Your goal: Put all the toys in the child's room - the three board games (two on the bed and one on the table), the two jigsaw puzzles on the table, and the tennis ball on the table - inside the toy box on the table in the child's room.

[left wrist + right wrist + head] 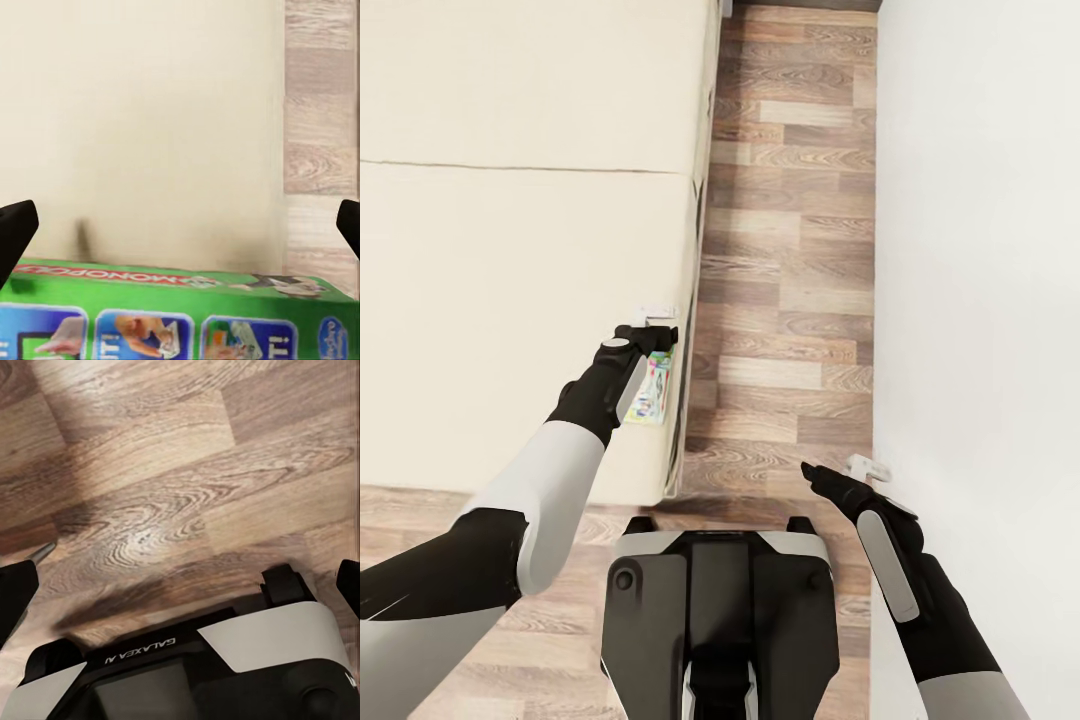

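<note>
Our left gripper [658, 330] hangs wide open over the flat green Monopoly board game box [652, 392], which lies at the cream bed's [510, 300] near right edge. We judge that a clumsy closing could nudge it off onto the wooden plank floor [790, 250]. Our right gripper [838, 478], also spread wide, holds nothing.

Left hand [650, 338] over board game [653, 392] at bed [510, 250] edge; right hand [830, 485] above floor [790, 250].
</note>
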Robot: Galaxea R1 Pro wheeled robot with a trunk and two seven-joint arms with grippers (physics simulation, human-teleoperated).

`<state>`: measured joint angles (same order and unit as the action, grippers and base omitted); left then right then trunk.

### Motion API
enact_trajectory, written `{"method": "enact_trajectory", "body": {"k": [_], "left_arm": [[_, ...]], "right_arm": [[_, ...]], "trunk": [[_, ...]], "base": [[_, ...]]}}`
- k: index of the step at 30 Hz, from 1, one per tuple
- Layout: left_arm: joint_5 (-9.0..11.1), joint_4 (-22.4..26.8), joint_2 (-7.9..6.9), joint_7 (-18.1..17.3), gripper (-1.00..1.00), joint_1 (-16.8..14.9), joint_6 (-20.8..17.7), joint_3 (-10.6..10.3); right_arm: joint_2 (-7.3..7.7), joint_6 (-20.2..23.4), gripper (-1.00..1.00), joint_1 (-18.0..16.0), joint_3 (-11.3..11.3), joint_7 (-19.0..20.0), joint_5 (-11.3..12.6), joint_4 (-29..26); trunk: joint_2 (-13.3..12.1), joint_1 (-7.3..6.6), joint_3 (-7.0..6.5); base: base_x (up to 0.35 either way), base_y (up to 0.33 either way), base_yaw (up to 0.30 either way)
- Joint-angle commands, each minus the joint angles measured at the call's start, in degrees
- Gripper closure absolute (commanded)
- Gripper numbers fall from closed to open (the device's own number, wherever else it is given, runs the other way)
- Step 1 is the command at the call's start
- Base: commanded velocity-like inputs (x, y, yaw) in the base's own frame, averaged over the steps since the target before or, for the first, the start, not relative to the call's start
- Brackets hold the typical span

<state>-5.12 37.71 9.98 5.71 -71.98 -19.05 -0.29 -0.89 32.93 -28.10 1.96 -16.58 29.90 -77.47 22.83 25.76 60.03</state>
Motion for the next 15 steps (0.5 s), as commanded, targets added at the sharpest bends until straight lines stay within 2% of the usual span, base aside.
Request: {"method": "enact_trajectory", "body": {"k": [1, 15], "left_arm": [[-0.5, 0.1, 0.01, 0.1, -1.0, 0.0, -0.3, 0.0], [-0.6, 0.1, 0.01, 0.1, -1.0, 0.1, -0.2, 0.0]], "right_arm": [[0.01, 0.1, -1.0, 0.0, 0.1, -0.6, 0.6, -0.1], [0.01, 0.1, -1.0, 0.0, 0.1, -0.6, 0.6, 0.0]], "trunk": [[0.1, 0.02, 0.06], [0.1, 0.02, 0.06]], "base": [[-0.091, -0.091, 0.0], [-0.055, -0.012, 0.0]]}}
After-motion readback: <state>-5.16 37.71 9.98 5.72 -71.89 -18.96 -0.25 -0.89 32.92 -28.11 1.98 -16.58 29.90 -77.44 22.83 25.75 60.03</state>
